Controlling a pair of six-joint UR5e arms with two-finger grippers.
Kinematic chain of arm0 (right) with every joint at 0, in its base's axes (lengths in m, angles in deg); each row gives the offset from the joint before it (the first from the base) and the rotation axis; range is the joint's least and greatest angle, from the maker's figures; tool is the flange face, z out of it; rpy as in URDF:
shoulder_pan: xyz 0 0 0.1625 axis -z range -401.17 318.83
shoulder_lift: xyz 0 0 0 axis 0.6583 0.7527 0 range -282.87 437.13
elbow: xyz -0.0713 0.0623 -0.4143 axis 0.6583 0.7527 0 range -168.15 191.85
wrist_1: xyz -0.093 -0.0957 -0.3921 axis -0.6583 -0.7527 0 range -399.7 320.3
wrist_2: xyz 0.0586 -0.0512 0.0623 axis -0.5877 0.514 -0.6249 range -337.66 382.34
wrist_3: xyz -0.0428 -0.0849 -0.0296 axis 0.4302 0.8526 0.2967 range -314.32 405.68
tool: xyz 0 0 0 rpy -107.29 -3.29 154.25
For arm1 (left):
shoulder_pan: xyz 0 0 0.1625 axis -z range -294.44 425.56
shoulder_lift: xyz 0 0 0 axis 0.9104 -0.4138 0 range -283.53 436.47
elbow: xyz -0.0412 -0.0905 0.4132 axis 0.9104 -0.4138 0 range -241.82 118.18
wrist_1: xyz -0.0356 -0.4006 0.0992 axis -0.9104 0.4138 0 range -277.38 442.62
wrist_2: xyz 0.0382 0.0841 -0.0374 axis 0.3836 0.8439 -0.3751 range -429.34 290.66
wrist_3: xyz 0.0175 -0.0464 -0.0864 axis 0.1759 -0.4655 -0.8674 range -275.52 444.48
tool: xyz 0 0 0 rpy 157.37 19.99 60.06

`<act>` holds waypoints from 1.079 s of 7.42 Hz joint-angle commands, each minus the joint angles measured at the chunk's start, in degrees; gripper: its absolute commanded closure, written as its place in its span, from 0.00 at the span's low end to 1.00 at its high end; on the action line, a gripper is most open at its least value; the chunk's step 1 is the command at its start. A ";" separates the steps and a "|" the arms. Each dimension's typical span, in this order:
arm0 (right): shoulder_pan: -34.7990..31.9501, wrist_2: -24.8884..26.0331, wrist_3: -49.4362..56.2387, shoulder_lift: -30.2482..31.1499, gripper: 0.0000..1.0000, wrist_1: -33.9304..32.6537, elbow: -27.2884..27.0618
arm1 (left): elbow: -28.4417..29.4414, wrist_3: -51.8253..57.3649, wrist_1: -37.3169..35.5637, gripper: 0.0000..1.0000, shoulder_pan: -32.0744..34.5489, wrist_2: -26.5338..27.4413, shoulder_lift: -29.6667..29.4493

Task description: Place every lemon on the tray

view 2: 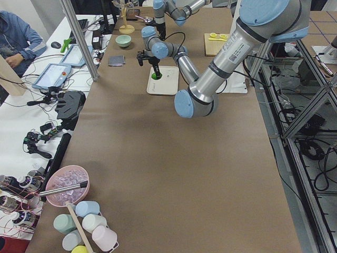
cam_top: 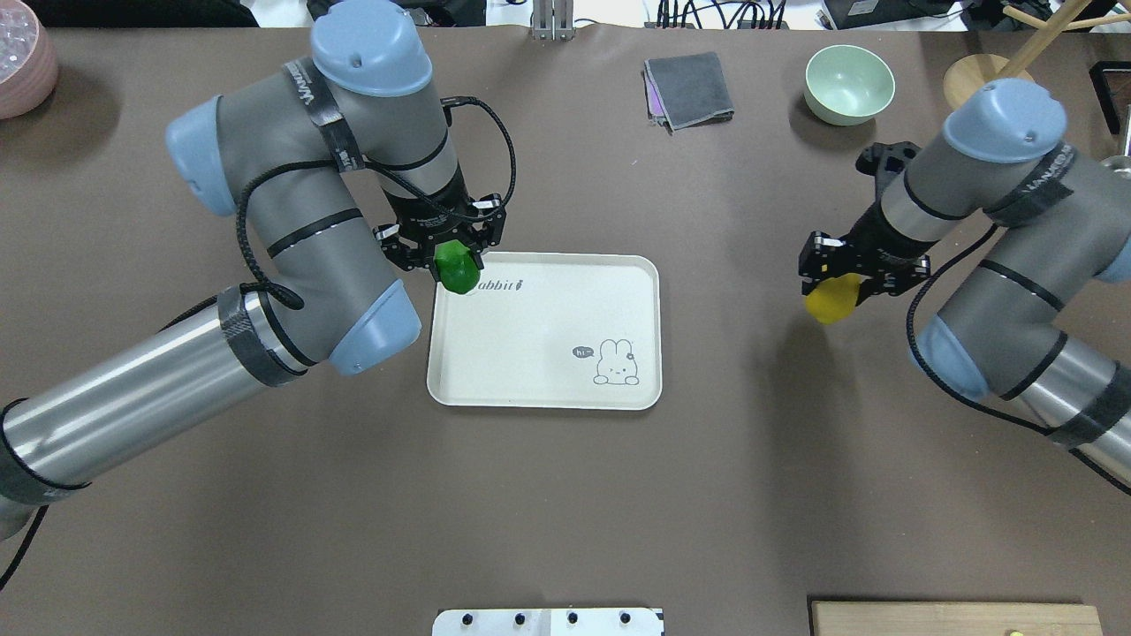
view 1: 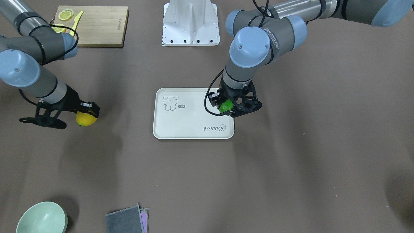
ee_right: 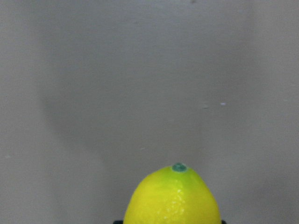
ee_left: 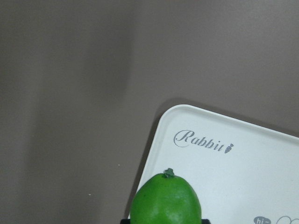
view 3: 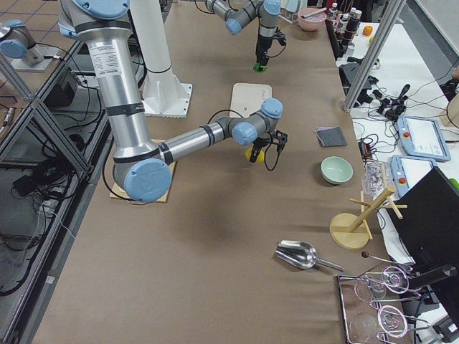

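Note:
My left gripper [cam_top: 452, 261] is shut on the green lemon [cam_top: 457, 268] and holds it above the corner of the cream-white tray [cam_top: 548, 353] by the "Rabbit" print; the lemon also shows in the left wrist view [ee_left: 166, 200] and the front view [view 1: 226, 105]. My right gripper [cam_top: 839, 287] is shut on the yellow lemon [cam_top: 832, 299], held above the bare table well to the tray's right. The yellow lemon also shows in the front view [view 1: 86, 119] and the right wrist view [ee_right: 172, 198]. The tray [view 1: 181, 123] holds nothing.
A wooden cutting board [view 1: 97, 26] with lemon slices [view 1: 65, 15] and a yellow knife lies near the robot's right side. A green bowl [cam_top: 849, 84] and a folded grey cloth [cam_top: 689, 88] sit at the far edge. A pink bowl [cam_top: 22, 62] is far left.

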 commanded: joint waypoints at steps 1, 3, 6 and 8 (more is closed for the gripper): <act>5.60 5.59 -0.21 -5.90 1.00 -0.10 -1.63 | 7.81 -3.89 8.91 1.00 -4.03 4.05 -0.80; 10.00 8.07 1.18 -8.99 1.00 0.51 -0.24 | 9.78 -4.25 10.88 1.00 -5.54 7.67 -0.62; 13.00 8.95 1.37 -12.85 1.00 1.91 2.39 | 10.05 -4.17 11.76 0.31 -5.72 7.67 -0.45; 13.53 9.13 0.59 -19.77 1.00 4.56 9.66 | 9.78 -3.47 11.76 0.02 -5.37 7.50 -0.54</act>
